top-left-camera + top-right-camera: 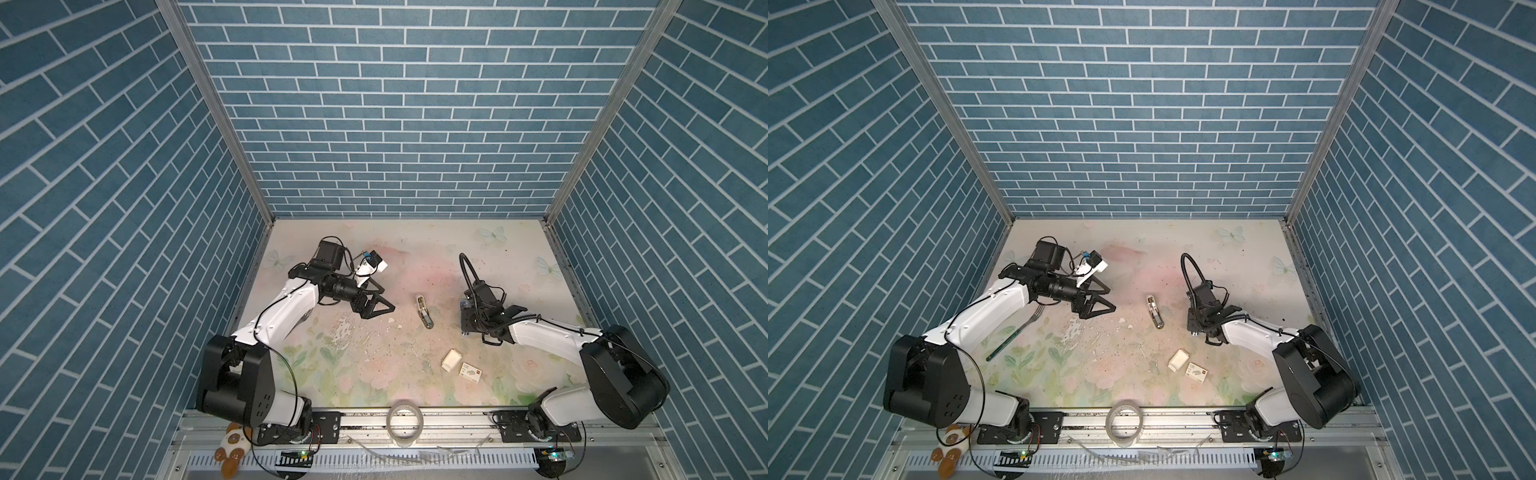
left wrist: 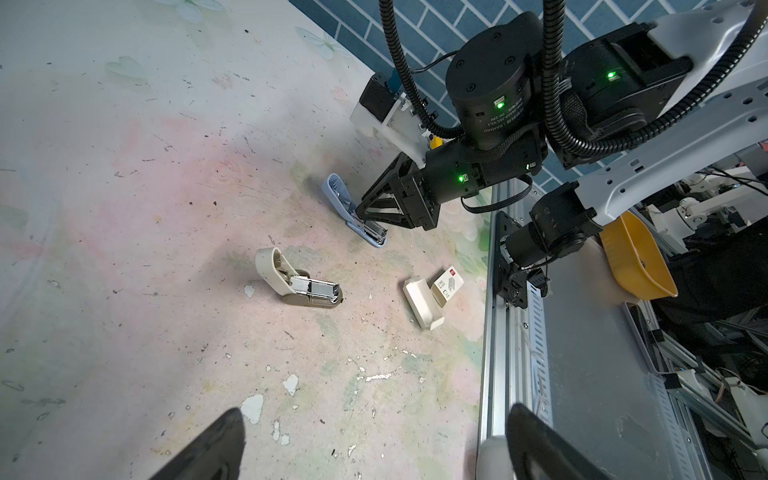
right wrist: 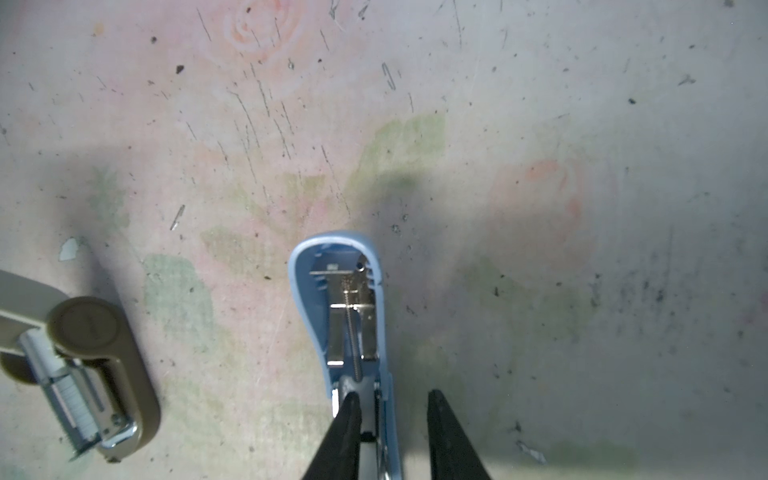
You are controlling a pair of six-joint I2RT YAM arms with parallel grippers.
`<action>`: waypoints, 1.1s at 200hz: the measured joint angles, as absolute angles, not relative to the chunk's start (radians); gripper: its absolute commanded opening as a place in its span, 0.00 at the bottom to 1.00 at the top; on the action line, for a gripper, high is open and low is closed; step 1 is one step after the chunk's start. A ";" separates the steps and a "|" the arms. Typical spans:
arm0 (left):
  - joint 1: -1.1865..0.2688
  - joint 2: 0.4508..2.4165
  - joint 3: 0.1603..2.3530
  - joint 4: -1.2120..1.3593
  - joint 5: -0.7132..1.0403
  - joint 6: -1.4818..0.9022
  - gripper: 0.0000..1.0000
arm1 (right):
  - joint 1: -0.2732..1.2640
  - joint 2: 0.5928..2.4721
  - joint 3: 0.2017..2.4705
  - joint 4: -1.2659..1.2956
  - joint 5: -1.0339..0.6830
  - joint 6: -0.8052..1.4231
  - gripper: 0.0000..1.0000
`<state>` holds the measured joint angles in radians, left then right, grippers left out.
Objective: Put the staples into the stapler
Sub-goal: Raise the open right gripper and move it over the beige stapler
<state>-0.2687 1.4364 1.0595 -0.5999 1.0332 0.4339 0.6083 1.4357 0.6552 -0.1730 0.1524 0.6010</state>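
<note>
A blue stapler [image 3: 353, 324] rests on the flowered mat with its lid swung up [image 2: 337, 195]. My right gripper [image 3: 392, 394] points down at its hinge end. One finger lies over the magazine channel, the other stands clear beside the stapler, and nothing is clamped. The staples lie nearer the front edge: the printed box [image 1: 471, 371] [image 1: 1197, 371] [image 2: 446, 284] next to its plain white tray [image 1: 451, 360] [image 2: 422, 303]. My left gripper [image 1: 390, 304] [image 2: 376, 413] hovers wide open and empty to the left.
A beige stapler [image 1: 424, 311] [image 2: 299, 286] lies open mid-mat between the arms. A fork [image 1: 1017, 328] lies under the left arm. A tape roll [image 1: 405, 424] sits on the front rail, with a plush toy [image 1: 232, 444] further left. Blue brick walls enclose three sides.
</note>
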 measured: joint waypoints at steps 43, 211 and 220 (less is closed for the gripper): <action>-0.269 1.436 1.060 -0.600 1.033 0.434 0.99 | 0.608 1.424 0.643 -0.173 0.152 0.601 0.30; -0.245 1.411 1.122 -0.703 1.013 0.532 1.00 | 0.688 1.430 0.804 -0.121 -0.162 0.397 0.50; -0.235 1.403 1.134 -0.710 1.013 0.537 1.00 | 0.705 1.462 0.823 -0.118 -0.173 0.386 0.55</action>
<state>-0.2348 1.4033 1.1336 -0.7105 1.0130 0.5365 0.7048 1.4620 0.8234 -0.1177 -0.1726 0.3859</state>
